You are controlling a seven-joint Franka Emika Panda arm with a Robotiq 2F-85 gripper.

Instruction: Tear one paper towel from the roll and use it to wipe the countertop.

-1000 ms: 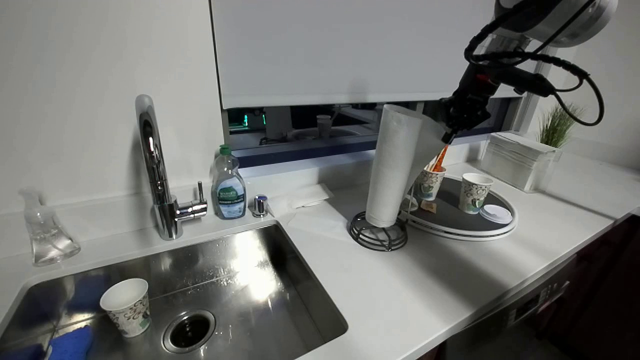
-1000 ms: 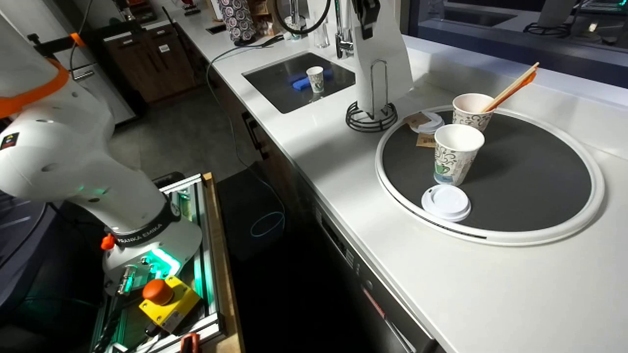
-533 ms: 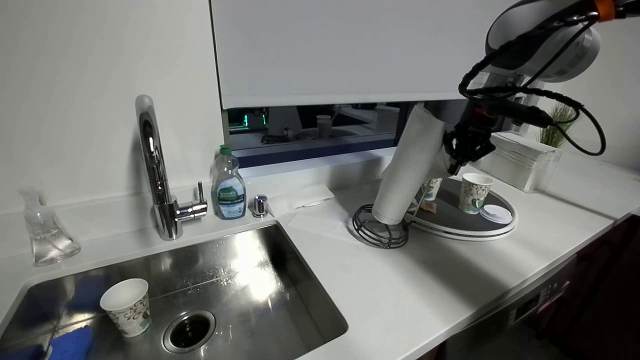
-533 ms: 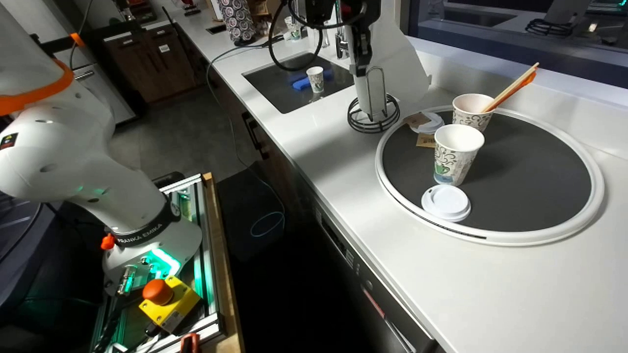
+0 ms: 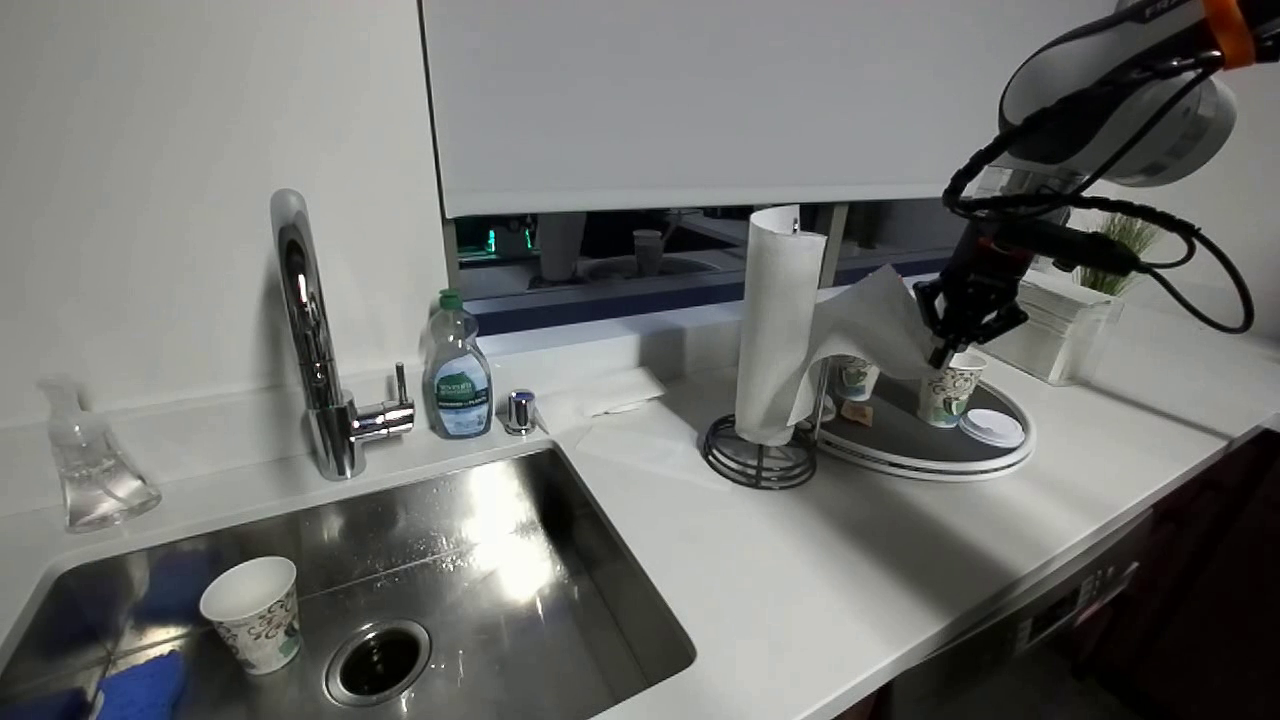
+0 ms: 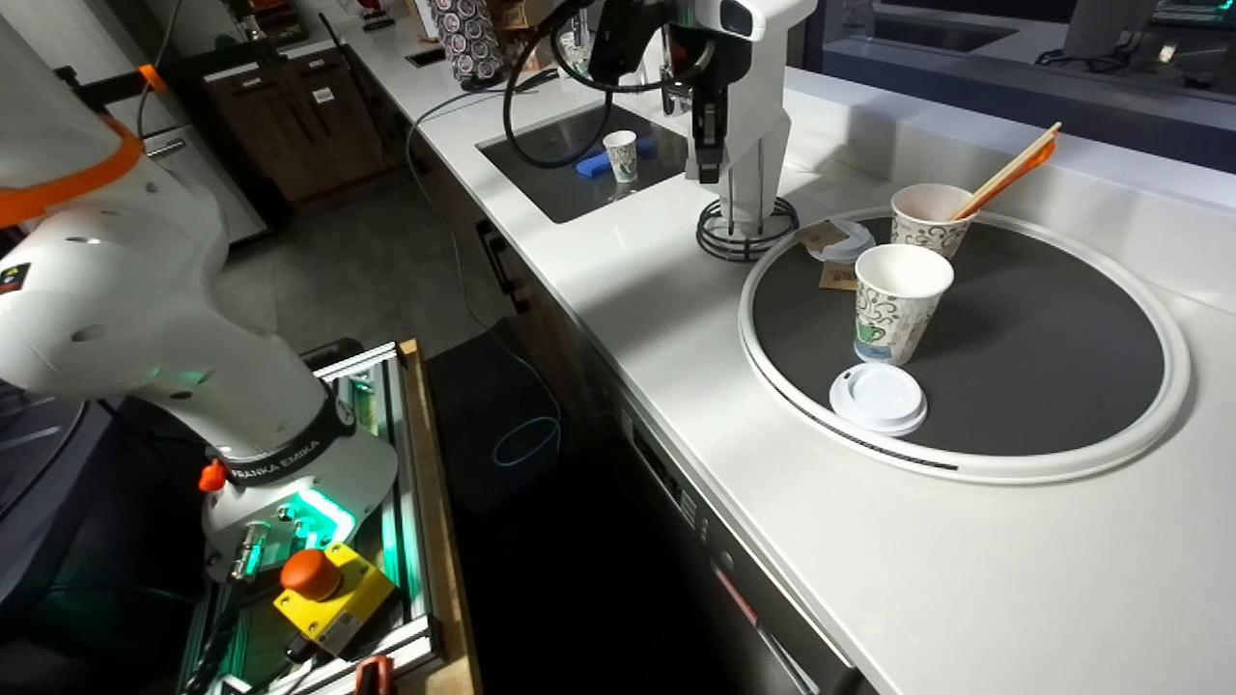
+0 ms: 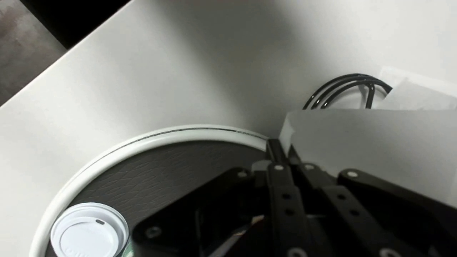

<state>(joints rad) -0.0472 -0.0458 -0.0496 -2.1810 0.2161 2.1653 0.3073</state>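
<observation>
Wrist view: the gripper [image 7: 284,153] enters from the bottom with its two fingers brought together, an edge of the towel [image 7: 371,146] pinched between their tips. From there the towel spreads right in that view and hides part of the wire holder [image 7: 370,94]. In an exterior view the gripper hangs above the countertop [image 5: 790,590], and the towel stretches, bent and slack, from the right side of the roll [image 5: 778,330] across to the fingers, one corner pointing up. The roll stands close to upright on its holder, right of the sink [image 5: 560,600]. Towel and roll look joined; whether the join is partly torn cannot be told. Right of the holder sits a round tray [image 6: 1062,386], dark with a white rim, seen in both exterior views. It bears a near cup [image 6: 898,309], a lid [image 6: 879,398] just beside that, and a far cup [image 6: 922,230] with sticks [image 6: 1004,176] leaning out. The sink holds a third cup [image 5: 260,630] and a blue sponge [image 5: 145,690]. Behind the sink stand the tap [image 5: 320,380] and a soap bottle [image 5: 462,390], and white paper [image 5: 625,390] lies between bottle and roll, toward the wall. At far right, beyond the tray, are stacked napkins [image 5: 1040,320] and a plant [image 5: 1112,255].
</observation>
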